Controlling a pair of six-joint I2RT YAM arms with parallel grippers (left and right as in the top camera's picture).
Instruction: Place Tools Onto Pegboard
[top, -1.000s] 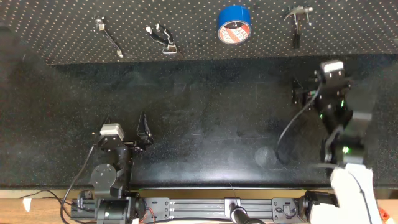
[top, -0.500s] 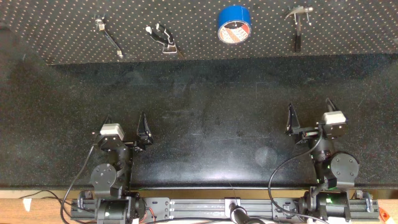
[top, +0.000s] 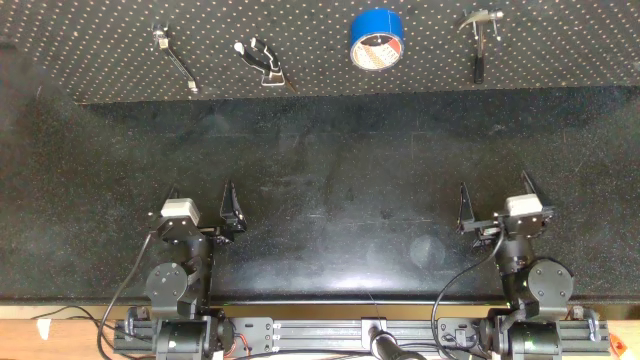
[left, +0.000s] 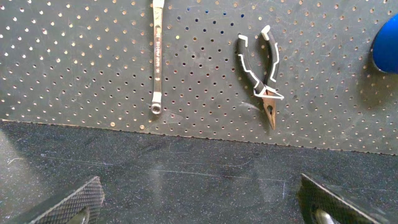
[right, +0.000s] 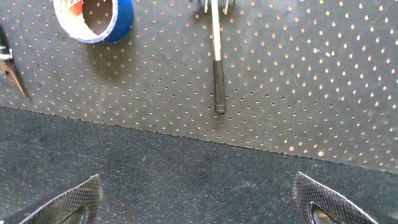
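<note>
Closest to me, the left gripper (left: 199, 205) sits near its base, fingers spread wide and holding nothing. The right gripper (right: 199, 202) is the same, wide and empty. Both are above the black mat (top: 330, 170). Beyond the mat, I see four tools hanging in a row on the pegboard (top: 90, 60): a wrench (left: 158, 56), pliers (left: 261, 68) with black-and-white handles, a blue tape roll (right: 93, 15), and a hammer (right: 216, 56). The roll's face carries a red-and-white label, but the print is too small for me to read.
</note>
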